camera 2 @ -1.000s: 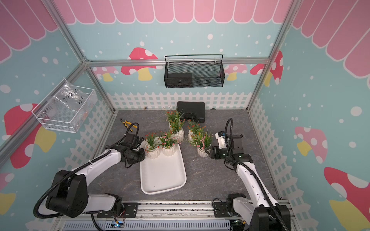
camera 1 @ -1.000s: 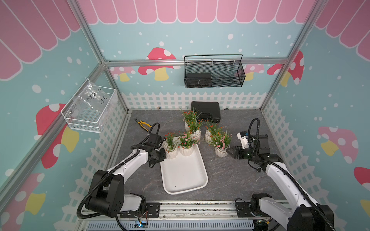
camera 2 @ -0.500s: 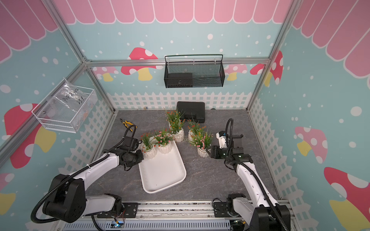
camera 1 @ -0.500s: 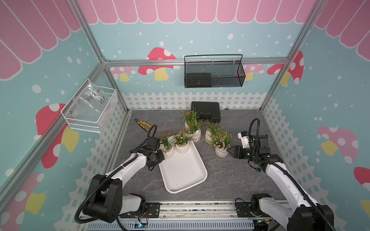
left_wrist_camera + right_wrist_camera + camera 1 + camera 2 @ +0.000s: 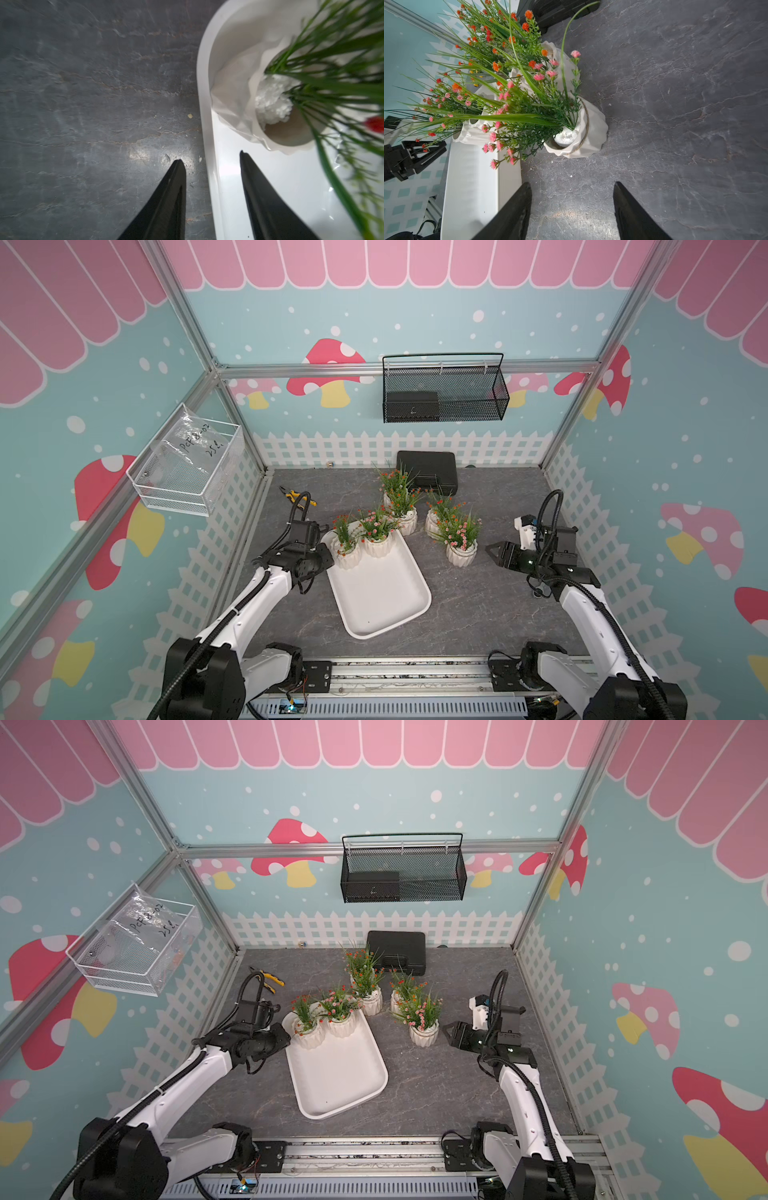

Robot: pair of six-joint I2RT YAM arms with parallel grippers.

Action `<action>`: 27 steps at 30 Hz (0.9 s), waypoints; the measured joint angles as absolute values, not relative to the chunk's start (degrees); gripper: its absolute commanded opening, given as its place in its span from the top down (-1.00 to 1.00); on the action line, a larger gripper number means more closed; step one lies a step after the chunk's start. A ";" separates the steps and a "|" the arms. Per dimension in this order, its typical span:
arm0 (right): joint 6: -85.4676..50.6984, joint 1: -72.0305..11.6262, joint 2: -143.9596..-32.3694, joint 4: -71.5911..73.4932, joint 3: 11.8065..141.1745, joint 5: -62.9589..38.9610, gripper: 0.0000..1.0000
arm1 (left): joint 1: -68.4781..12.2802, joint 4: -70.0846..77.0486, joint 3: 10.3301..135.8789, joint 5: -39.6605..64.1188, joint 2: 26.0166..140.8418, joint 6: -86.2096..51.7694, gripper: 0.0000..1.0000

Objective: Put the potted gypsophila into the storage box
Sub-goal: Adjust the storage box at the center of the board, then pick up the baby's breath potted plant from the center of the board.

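On grey slate (image 5: 83, 104), the left gripper (image 5: 211, 156) straddles the storage box (image 5: 203, 93) rim, parted and empty, potted gypsophila (image 5: 234, 99) just ahead.

Two potted gypsophila (image 5: 348, 556) are sitting in the storage box (image 5: 382, 597), at its 12 o'clock end. Four more pots (image 5: 461, 552) are standing on the surface (image 5: 490, 605) at its 1 o'clock, before the case (image 5: 428, 472).

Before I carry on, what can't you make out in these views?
- Left gripper: tips hidden under its wrist in both top views.
- Rearmost potted gypsophila: pot mostly hidden by neighbouring sprigs, both top views.
- Dark block in mesh basket: unidentifiable through mesh.
- Boxed gypsophila: blurred, flowers cut off, left wrist view.
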State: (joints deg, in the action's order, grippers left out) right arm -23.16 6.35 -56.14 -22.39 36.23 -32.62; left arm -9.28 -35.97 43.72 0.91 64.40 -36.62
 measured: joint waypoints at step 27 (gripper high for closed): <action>-26.61 0.51 -67.94 -17.61 35.40 -30.85 0.08 | -8.34 -39.29 52.53 38.87 61.60 -20.80 0.10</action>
State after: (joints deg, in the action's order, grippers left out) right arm -26.61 0.51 -67.94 -17.61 35.40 -30.85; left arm -8.34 -39.29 52.53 38.87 61.60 -20.80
